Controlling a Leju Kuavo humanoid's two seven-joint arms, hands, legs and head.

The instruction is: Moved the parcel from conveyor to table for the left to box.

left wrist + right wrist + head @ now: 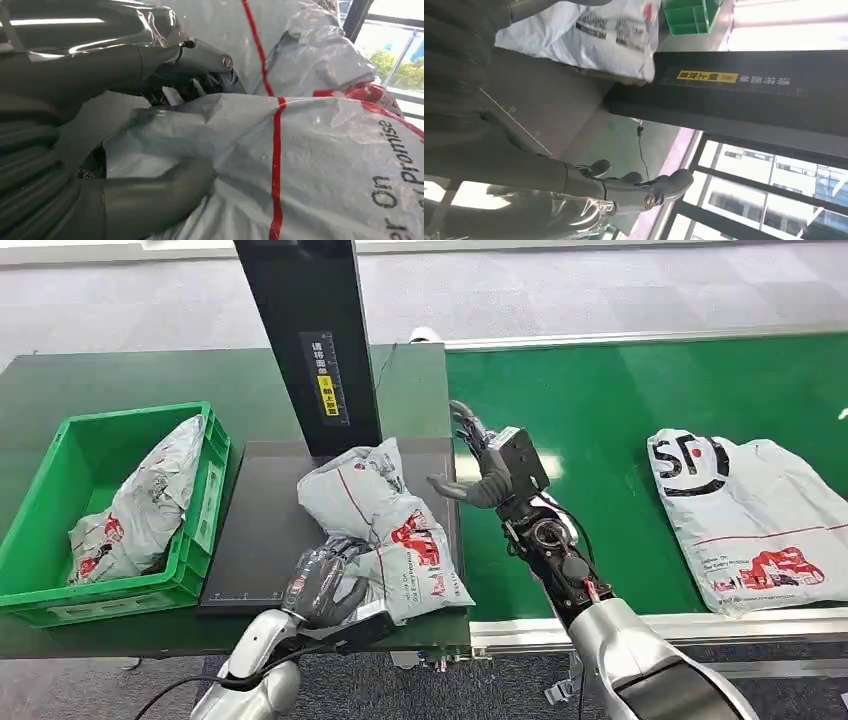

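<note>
Head view: the parcel (385,530) already lies on the worktop (260,520), left hand (325,585) grasping its six o'clock end; right hand (480,475) released; boxing into the crate (60,450) remains.

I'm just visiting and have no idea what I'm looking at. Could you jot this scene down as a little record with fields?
Left hand: grips the grey parcel, fingers closed on its wrapping
Right hand: holds nothing, beside that parcel
Parcel's place: on the black pad below the black post
Green crate: holds another parcel
Conveyor: a white SF bag lies on it
</note>
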